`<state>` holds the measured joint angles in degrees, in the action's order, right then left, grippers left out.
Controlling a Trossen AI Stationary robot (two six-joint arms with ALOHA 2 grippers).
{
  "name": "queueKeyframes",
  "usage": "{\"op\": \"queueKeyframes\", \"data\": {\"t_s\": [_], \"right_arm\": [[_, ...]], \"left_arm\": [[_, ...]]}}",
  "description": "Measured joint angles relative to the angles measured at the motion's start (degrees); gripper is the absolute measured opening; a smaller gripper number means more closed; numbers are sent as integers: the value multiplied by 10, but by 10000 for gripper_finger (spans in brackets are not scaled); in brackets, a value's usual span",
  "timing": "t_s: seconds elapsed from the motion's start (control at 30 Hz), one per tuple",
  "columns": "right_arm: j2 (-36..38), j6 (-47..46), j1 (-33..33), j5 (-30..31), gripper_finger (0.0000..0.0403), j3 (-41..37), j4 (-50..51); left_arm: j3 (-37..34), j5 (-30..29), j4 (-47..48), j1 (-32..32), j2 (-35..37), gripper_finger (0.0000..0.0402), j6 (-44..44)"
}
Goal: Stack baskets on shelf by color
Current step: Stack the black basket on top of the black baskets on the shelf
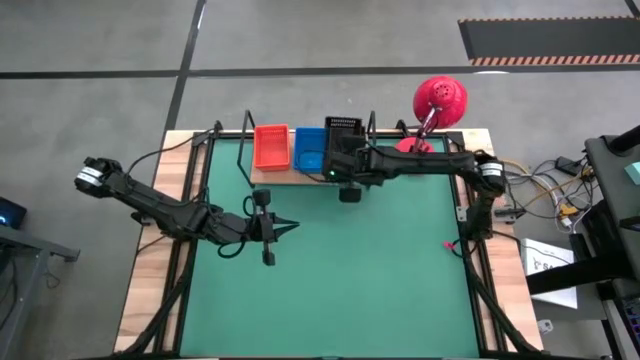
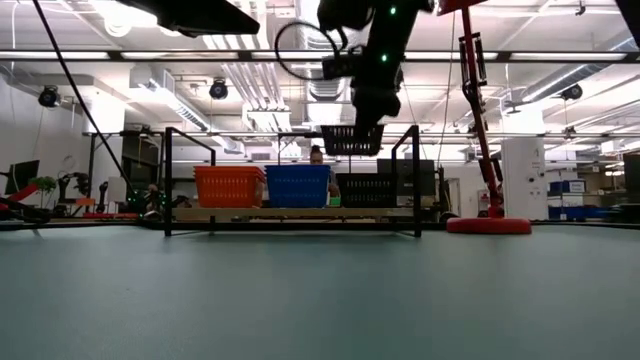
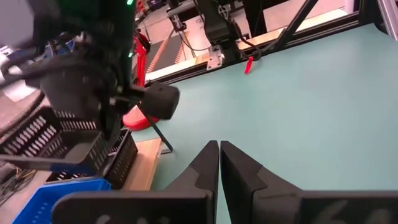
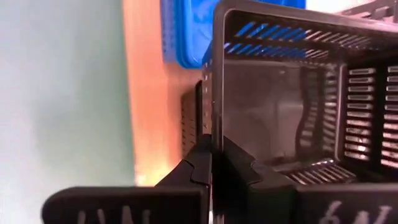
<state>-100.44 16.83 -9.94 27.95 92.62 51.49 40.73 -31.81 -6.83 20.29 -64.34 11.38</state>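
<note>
Low view and right wrist view show right gripper [image 2: 372, 118] holding black basket [image 2: 352, 139] aloft (clamped on its rim).

On the wooden shelf [image 2: 290, 212] with its black wire uprights, an orange basket [image 2: 229, 186] sits at one end, with a blue basket [image 2: 297, 186] just beside it and a black basket [image 2: 366, 189] next along. Another black mesh basket [image 2: 352, 139] hangs level in the air directly above that black one, its rim pinched by the right hand [image 4: 214, 165].
</note>
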Motion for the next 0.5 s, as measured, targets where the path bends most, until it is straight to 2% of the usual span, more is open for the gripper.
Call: {"op": "queueKeyframes", "data": {"t_s": [0.27, 0.43, 0.5], "right_arm": [[-31, 52, -45, -1, 8, 0, -2], [-32, 54, -63, -62, 20, 0, 2], [-32, 51, -67, -64, 31, 0, 3]], "left_arm": [[0, -1, -2, 0, 0, 0, 9], [0, -1, -2, 0, 0, 0, 9], [0, -1, -2, 0, 0, 0, 10]]}}
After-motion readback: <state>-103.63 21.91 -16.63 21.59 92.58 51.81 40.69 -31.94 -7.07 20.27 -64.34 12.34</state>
